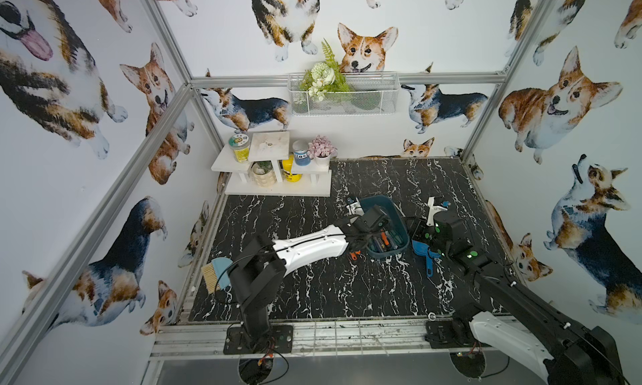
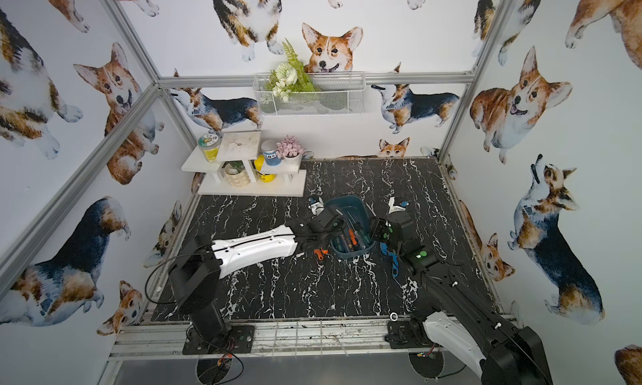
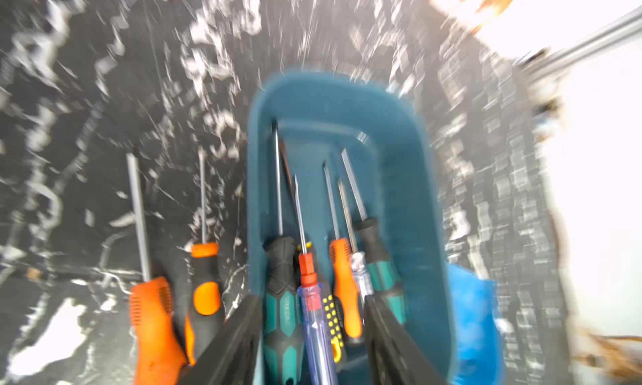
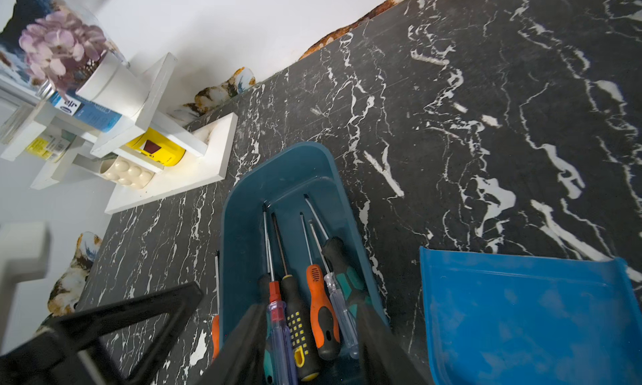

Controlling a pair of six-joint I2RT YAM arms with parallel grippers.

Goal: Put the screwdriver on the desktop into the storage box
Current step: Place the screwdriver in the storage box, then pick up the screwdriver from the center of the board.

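Observation:
The teal storage box stands mid-desktop and holds several screwdrivers, handles at its near end. In the blurred left wrist view my left gripper hangs open over those handles. A clear blue screwdriver with a red collar lies loose between its fingers, with gaps on both sides. My right gripper stands open over the same end of the box, straddling several handles. An orange-handled screwdriver and a black-and-orange one lie on the desktop beside the box's left wall.
A blue dustpan lies against the box's right side. A white tiered shelf with jars and pots stands at the back left. Small white-and-blue parts of my wrists flank the box's far end. A brush lies at the left edge.

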